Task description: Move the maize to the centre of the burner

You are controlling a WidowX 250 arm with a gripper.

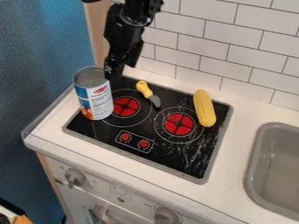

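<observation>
The black gripper (114,69) hangs over the back left of the stovetop, just behind the can and well to the left of the maize. How its fingers stand I cannot tell. A yellow maize cob (204,108) lies on the right part of the black stovetop, running roughly from back to front. Its lower left side is at the outer ring of the right burner (179,124), not on the red centre. The left burner (125,107) has nothing on its red centre.
A tall open can (94,93) stands at the stovetop's left edge. A small knife with a yellow handle (144,89) lies behind and between the burners. Tiled wall (204,53) rises behind; a grey sink (274,166) is at the right.
</observation>
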